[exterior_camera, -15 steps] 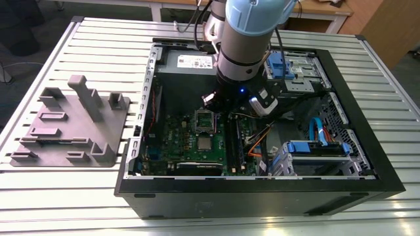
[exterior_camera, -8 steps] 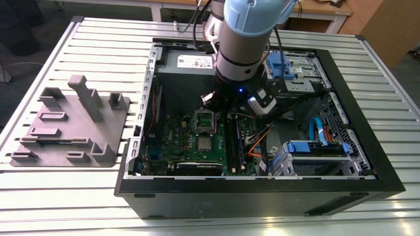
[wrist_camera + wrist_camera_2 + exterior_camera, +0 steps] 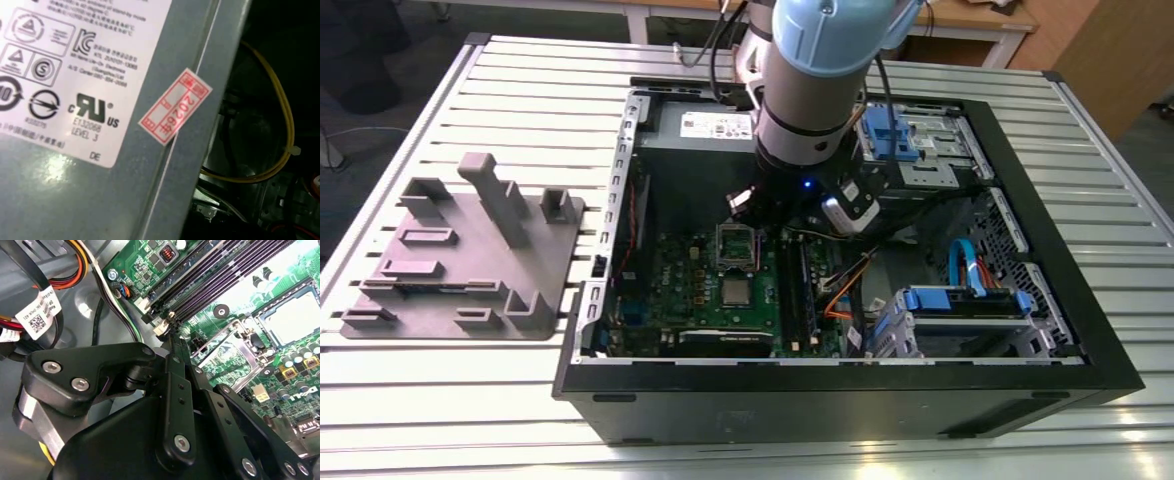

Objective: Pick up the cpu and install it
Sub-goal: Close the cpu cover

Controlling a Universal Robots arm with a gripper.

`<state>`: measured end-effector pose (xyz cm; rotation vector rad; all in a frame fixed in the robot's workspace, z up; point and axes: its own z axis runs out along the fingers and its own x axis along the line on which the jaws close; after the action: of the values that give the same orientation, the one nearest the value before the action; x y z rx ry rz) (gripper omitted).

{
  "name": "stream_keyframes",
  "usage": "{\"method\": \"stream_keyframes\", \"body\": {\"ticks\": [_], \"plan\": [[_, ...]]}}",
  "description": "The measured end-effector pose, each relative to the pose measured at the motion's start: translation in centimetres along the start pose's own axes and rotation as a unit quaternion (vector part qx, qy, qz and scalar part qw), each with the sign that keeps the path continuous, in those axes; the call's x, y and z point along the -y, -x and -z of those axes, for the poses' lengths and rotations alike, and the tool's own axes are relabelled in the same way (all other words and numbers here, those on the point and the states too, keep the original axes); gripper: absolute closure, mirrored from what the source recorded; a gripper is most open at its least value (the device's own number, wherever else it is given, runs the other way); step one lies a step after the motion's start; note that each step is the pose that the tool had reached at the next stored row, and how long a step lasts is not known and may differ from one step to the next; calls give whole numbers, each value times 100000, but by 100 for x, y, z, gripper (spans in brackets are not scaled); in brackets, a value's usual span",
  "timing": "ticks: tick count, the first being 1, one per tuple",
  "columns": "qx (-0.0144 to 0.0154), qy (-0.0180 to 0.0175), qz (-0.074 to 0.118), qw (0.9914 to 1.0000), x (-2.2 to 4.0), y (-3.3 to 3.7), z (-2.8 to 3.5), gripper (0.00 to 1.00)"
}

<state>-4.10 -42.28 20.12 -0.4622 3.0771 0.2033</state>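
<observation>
An open computer case (image 3: 1067,330) is seen lying on the counter (image 3: 454,400). Its green board (image 3: 680,290) carries the cpu (image 3: 738,292), seated just below the raised socket frame (image 3: 738,243). The tool (image 3: 171,317) hangs nearby, clenched on nothing.

The cpu (image 3: 736,291) shows a pale silver-grey top against the green circuit board (image 3: 678,290), inside a black computer case (image 3: 854,400) that sits on a desk (image 3: 440,400) of pale, ribbed metal slats. Beside the case lies a plain grey moulded tray (image 3: 454,260). Within the case are blue drive brackets (image 3: 947,300) and orange cables (image 3: 843,292); in the first wrist view, a grey metal box (image 3: 100,200) carries a white label (image 3: 75,60) and a red-and-white sticker (image 3: 175,106).
</observation>
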Motion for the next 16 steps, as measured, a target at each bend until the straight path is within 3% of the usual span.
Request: {"method": "stream_keyframes", "body": {"ticks": [16], "plan": [[-137,46,1774,99984,-5,-20,13,89]]}}
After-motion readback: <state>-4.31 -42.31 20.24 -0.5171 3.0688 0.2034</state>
